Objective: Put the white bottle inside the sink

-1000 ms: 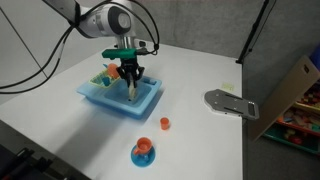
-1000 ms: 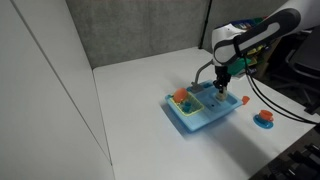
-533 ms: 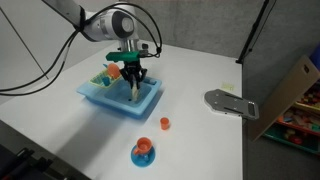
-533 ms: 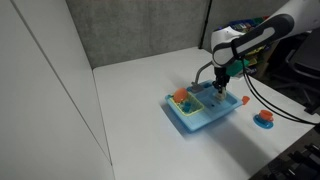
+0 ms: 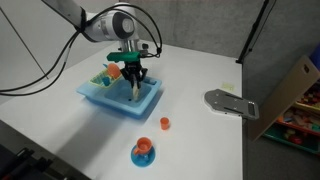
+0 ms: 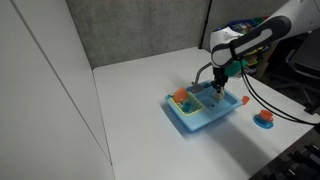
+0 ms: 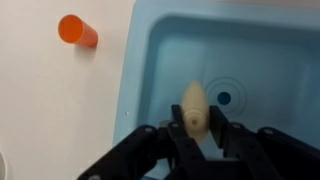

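The white bottle (image 7: 194, 106) is small and beige, and it stands between my gripper's (image 7: 196, 128) fingers, which are shut on it. The wrist view looks down past it into the basin of the light-blue sink (image 7: 150, 60), with the round drain beside it. In both exterior views the gripper (image 5: 133, 78) (image 6: 220, 83) hangs over the sink (image 5: 100, 100) (image 6: 190, 122), with the bottle (image 5: 134, 90) reaching down into the basin.
A small orange cup (image 5: 164, 124) (image 7: 77, 31) lies on the white table beside the sink. A round blue saucer with an orange item (image 5: 143, 152) (image 6: 264, 119) sits nearer the table's edge. A grey plate (image 5: 230, 103) lies apart. Toys fill the sink's rack side (image 5: 108, 72).
The gripper has shifted slightly over the basin since one second ago; it has kept its hold on the bottle. Little differs from half a second ago.
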